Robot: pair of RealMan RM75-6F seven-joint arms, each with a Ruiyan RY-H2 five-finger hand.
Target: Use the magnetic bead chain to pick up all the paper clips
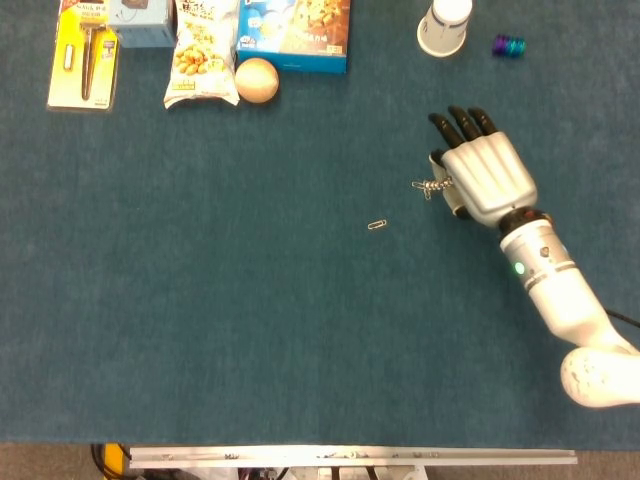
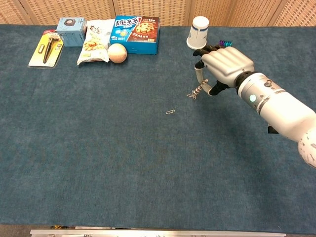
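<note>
A dark teal, felt-like surface (image 1: 250, 330) fills both views under even light. Behind it stands a tan woven-pattern wall (image 2: 168, 7); a metal rail (image 1: 350, 457) edges its front.

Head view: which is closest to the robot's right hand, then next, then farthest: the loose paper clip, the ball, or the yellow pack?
From the right hand:
1. Loose paper clip, on the cloth to its left.
2. Ball, at the back, beside the snack bag.
3. Yellow pack, far back-left corner.
</note>
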